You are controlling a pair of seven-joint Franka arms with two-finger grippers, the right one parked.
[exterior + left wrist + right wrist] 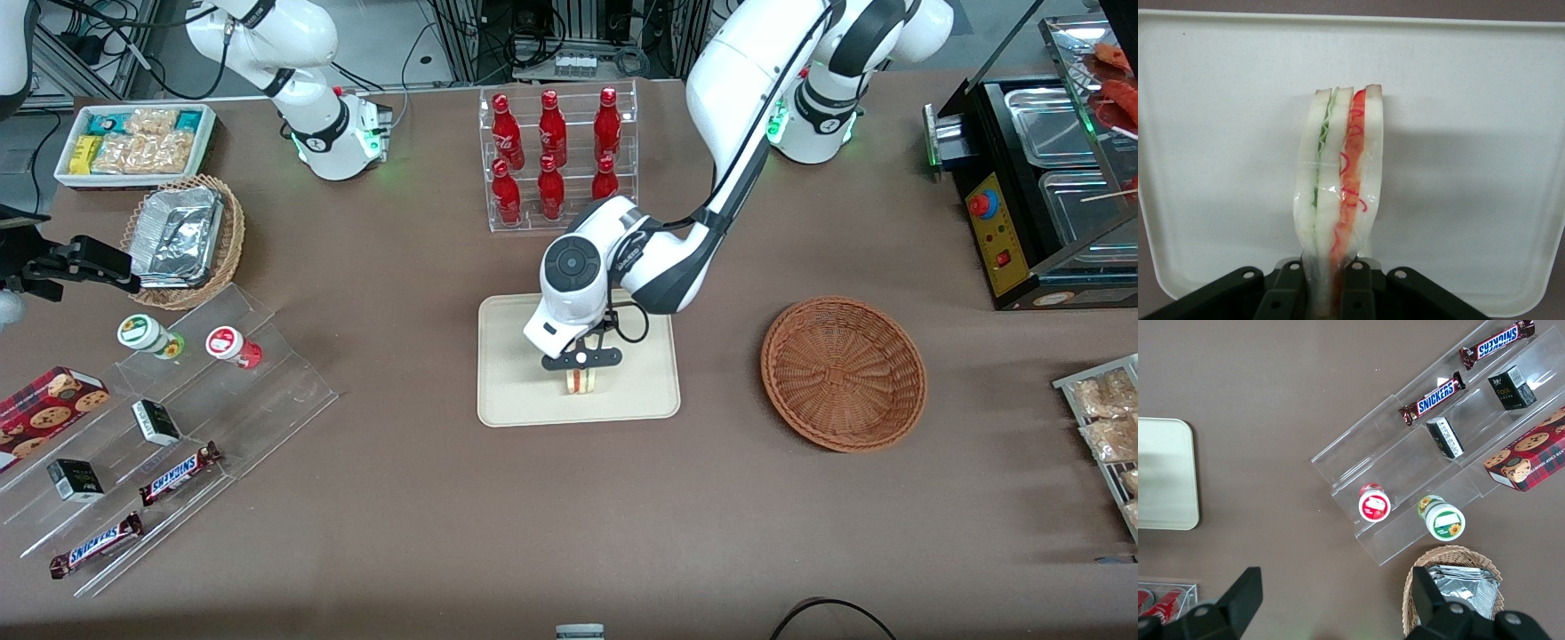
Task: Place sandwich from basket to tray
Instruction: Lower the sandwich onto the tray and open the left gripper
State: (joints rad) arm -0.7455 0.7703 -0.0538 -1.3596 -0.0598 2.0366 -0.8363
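Gripper (582, 359) at frame centre pinches sandwich (582, 380) upright over tray (516, 391). Sandwich looks soft, light; hold bread faces gently. Basket (843, 372) empty.

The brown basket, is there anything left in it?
Empty: the basket shows only bare weave. The sandwich is over the tray, pinched in the claw.

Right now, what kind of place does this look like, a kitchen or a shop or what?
Probably a mock snack counter in a robot lab: red soda bottles in a clear rack, Snickers bars on acrylic steps, a food warmer. The gripper holds the sandwich over the tray; the basket sits empty.
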